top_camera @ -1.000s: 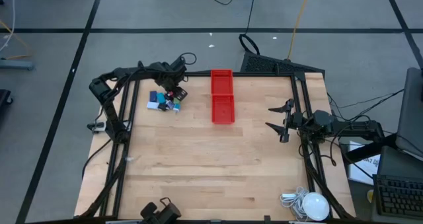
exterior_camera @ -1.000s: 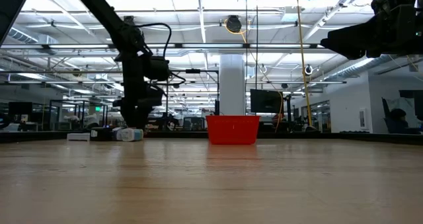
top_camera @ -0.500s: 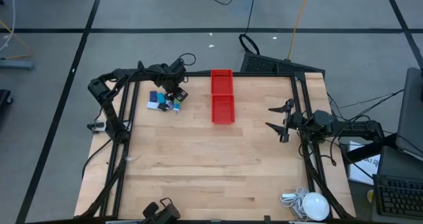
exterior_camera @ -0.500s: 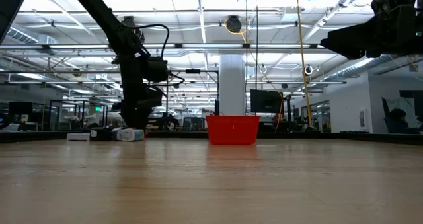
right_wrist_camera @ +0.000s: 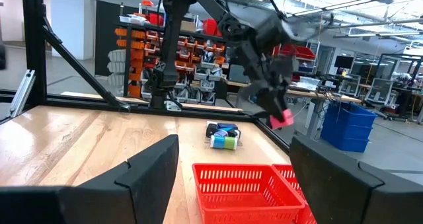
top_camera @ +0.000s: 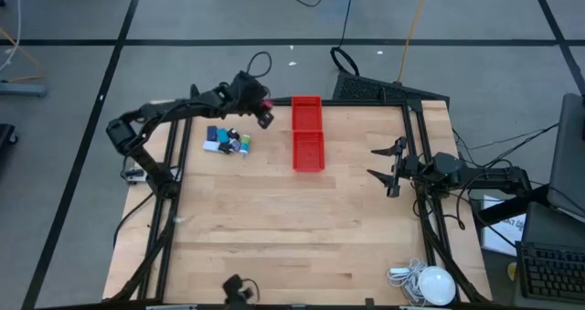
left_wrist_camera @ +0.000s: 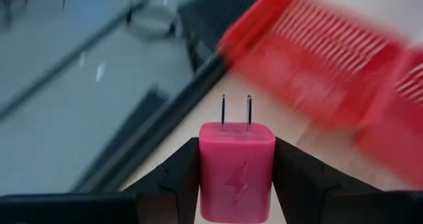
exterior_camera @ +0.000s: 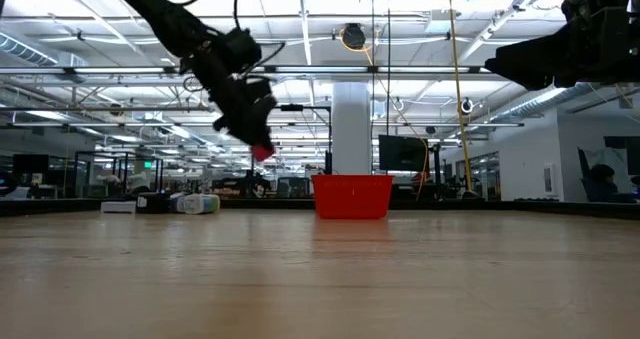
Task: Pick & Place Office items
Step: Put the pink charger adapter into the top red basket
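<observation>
My left gripper hangs above the table's far edge, between the pile of small items and the red tray, and is shut on a pink-red plug-in charger with two metal prongs and a bolt mark. The low view shows the charger well above the wood. The remaining office items, blue, light blue, green, black and white pieces, lie in a cluster on the table. My right gripper waits open near the table's right edge. My left gripper pinches the charger's body between its two fingers, one on each of two opposite side faces. The prongs point forward, away from the wrist. The fingers slant downward toward the tray. The charger is lifted clear of the table.
The long red two-compartment tray stands at the far middle of the table, just right of my left gripper. A white round lamp-like thing with a cord sits at the near right corner. Bare wood fills the middle and near side.
My left gripper has risen from the pile of small items and swung right toward the red tray, tipping from pointing straight down to a slant. The pink-red charger has come up with it and now hangs clear of the table. The rest of the pile stays put.
</observation>
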Controlling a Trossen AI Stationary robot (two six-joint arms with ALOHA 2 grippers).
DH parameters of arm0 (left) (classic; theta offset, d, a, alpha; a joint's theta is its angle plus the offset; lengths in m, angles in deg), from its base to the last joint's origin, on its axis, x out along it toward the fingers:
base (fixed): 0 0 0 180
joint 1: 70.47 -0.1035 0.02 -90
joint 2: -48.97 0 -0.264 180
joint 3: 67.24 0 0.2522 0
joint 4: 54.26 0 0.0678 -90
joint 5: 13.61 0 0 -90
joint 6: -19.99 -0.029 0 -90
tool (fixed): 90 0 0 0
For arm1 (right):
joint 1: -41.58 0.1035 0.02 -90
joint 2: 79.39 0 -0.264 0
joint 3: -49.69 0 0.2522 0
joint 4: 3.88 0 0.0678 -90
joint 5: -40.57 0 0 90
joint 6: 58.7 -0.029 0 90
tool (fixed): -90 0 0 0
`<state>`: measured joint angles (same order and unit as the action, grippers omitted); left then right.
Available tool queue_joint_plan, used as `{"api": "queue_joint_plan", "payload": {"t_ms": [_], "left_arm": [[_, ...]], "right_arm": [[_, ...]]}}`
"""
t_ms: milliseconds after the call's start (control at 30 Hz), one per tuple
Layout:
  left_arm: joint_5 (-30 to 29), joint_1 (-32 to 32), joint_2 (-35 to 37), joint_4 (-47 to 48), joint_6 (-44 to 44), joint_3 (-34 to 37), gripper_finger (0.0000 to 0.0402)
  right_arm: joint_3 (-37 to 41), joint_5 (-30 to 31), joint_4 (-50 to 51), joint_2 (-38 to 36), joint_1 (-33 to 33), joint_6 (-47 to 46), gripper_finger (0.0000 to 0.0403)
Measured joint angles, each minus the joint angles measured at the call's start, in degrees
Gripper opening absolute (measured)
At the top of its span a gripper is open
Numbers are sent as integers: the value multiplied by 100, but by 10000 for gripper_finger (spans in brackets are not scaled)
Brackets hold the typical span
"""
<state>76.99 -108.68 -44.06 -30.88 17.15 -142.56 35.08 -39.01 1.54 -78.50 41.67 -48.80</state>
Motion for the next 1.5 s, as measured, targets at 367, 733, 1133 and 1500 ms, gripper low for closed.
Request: {"api": "queue_joint_plan", "payload": {"t_ms": [367, 733, 1133, 1500], "left_arm": [[605, 808, -789, -3109, -315, -11, 150], [844, 1058, -1283, -3903, -786, -9, 150], [702, 673, -2144, -5565, 123, 3, 149], [559, 665, -1525, -5024, -795, -17, 155]], "right_arm": [[0, 2, 1, -2, -2, -2, 279], [0, 1, 0, -2, 0, 0, 279], [4, -4, -4, 0, -2, -2, 279], [4, 2, 0, -2, 0, 0, 279]]}}
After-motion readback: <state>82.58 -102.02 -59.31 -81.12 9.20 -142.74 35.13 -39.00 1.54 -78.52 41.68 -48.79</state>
